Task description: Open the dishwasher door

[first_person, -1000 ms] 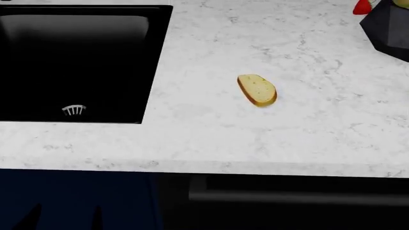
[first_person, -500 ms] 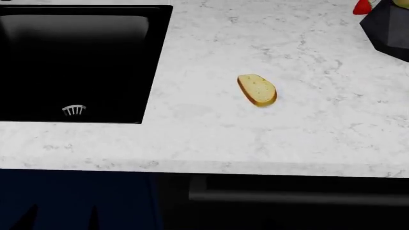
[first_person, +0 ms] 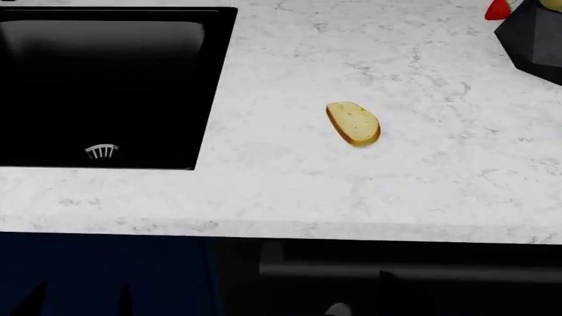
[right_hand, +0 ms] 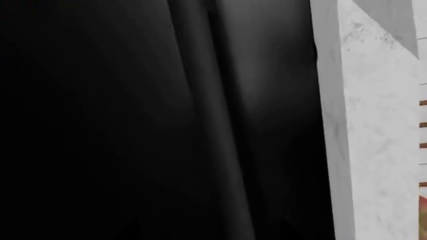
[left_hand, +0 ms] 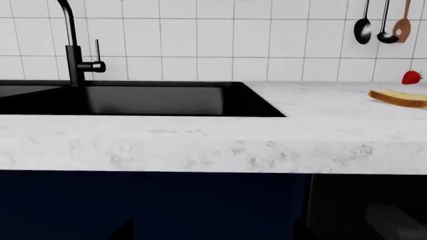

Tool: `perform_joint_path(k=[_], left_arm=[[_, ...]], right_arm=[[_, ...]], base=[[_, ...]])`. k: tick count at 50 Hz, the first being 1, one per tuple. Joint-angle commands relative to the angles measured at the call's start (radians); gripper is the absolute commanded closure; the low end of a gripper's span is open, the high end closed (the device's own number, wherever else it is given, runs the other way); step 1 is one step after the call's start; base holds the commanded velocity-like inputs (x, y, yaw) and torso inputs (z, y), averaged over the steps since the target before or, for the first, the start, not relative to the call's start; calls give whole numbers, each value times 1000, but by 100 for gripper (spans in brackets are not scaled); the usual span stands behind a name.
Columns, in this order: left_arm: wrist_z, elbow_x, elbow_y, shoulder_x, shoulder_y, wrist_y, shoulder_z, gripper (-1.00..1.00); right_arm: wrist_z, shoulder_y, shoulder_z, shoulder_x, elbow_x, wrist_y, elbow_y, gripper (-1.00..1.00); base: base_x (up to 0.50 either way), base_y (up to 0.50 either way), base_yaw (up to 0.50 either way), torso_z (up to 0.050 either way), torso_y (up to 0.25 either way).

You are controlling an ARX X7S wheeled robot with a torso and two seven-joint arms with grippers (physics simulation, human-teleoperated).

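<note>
The dishwasher door (first_person: pixel 491 296) is a glossy black panel under the counter edge at the lower right, with a long dark-grey bar handle (first_person: pixel 439 270). My right gripper (first_person: pixel 364 303) shows at the bottom edge just below the handle, its dark fingers apart and empty. In the right wrist view the door (right_hand: pixel 100 100) fills the frame and the handle (right_hand: pixel 227 125) runs close in front of the right gripper (right_hand: pixel 207 231). My left gripper (first_person: pixel 79 299) is open in front of the navy cabinet (left_hand: pixel 153 205), left of the door; it also shows in the left wrist view (left_hand: pixel 212 232).
A white marble counter (first_person: pixel 369 191) overhangs the door. A black sink (first_person: pixel 105 85) with a faucet (left_hand: pixel 73 45) is at the left. A bread slice (first_person: pixel 353 123) lies on the counter. A dark object (first_person: pixel 531 39) and a strawberry (left_hand: pixel 411 77) are at the far right.
My right gripper has come up into the head view's bottom edge below the handle. My left gripper's fingertips have shifted slightly. The door has not moved.
</note>
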Motion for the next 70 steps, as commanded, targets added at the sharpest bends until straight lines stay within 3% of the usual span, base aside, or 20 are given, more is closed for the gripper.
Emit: perform_joint_path(k=[1, 26, 39, 40, 54, 70], left_arm=[[-11, -5, 20, -9, 4, -7, 0, -100], [-35, -23, 49, -34, 32, 7, -13, -100], [-43, -24, 52, -39, 31, 4, -7, -100], [-43, -27, 51, -38, 31, 6, -8, -100], [-49, -30, 54, -44, 32, 9, -4, -100], [-51, -35, 63, -48, 25, 8, 7, -100]], right_arm=[[4, 83, -13, -24, 9, -31, 121, -100], [-3, 248, -74, -100, 15, -112, 391, -100], [-5, 270, -83, -106, 19, -131, 422, -100], [-1, 272, -84, -107, 20, -136, 431, 100], [-34, 250, -80, -83, 18, -106, 357, 100], [-157, 125, -70, 22, 4, -21, 75, 100]], base=[[0, 0, 0, 0, 0], [0, 0, 0, 0, 0], [0, 0, 0, 0, 0], [0, 0, 0, 0, 0], [2, 0, 1, 0, 0], [0, 0, 0, 0, 0]])
